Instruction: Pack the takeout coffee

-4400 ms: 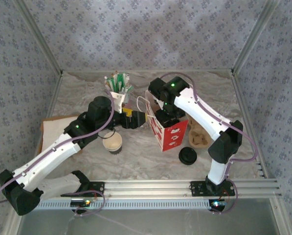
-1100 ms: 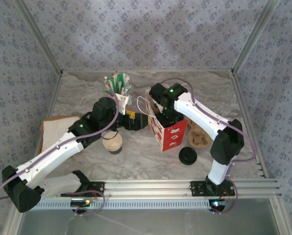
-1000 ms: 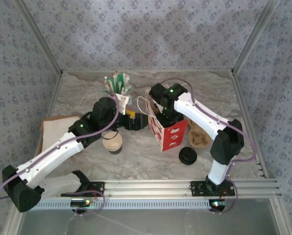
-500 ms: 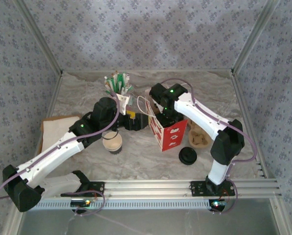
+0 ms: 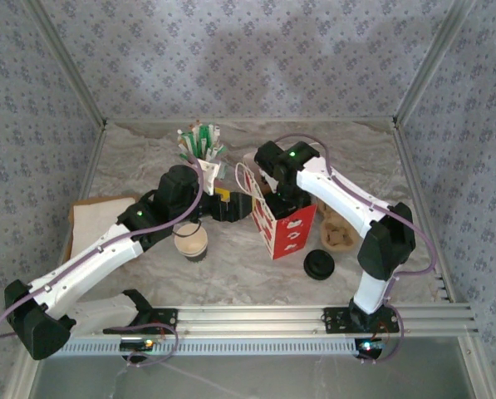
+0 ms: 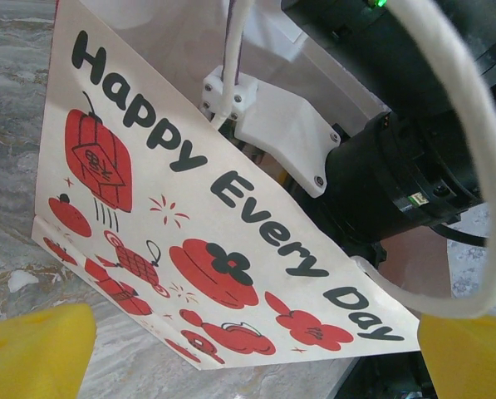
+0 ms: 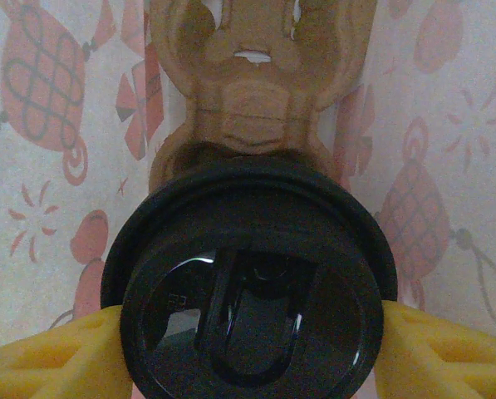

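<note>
While the right gripper is gripping a black-lidded cup between part-spread fingers inside the red-and-white bag, over a brown carrier, the left gripper is hanging wide open, facing the bag's printed side. The takeout coffee is standing lidless on the table, outside the bag, so 1 cup is probably waiting to be packed.

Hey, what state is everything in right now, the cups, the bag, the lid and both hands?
Red-and-white paper bag: standing, mouth open.
Black-lidded cup: closed, gripped inside the bag.
Small open paper cup, dark outside: upright, uncovered, on the table.
Loose round black plastic lid: lying on the table.
Left hand: open.
Right hand: shut on the black-lidded cup.
</note>
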### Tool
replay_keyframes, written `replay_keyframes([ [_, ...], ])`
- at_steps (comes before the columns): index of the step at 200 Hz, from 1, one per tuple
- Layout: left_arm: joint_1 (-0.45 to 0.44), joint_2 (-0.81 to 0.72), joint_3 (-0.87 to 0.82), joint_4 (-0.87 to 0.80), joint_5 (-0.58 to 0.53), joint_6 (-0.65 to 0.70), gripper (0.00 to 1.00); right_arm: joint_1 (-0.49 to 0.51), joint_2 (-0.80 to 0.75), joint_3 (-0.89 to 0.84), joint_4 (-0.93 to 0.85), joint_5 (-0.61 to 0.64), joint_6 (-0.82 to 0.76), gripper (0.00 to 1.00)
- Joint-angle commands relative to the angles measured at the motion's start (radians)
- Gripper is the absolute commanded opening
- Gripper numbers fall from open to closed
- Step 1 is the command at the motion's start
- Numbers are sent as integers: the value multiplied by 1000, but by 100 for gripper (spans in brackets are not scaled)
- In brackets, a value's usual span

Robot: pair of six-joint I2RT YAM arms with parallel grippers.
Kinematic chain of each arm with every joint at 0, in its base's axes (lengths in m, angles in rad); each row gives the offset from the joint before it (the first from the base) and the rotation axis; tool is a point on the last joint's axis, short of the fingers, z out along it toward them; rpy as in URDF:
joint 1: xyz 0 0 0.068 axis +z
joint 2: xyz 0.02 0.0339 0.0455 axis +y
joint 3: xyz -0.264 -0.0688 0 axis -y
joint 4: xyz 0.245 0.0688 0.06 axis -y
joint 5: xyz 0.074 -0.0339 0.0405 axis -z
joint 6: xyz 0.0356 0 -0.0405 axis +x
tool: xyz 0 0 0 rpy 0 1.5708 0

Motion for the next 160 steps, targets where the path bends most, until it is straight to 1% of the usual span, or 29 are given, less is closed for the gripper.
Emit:
replay_keyframes([
  [1,-8,5,6,44,-1,6,100,-7,-20,21,-49,-31,-10,68],
  [160,-8,8,8,47,2,9,99,-5,-8,35,-57,-39,-11,67],
])
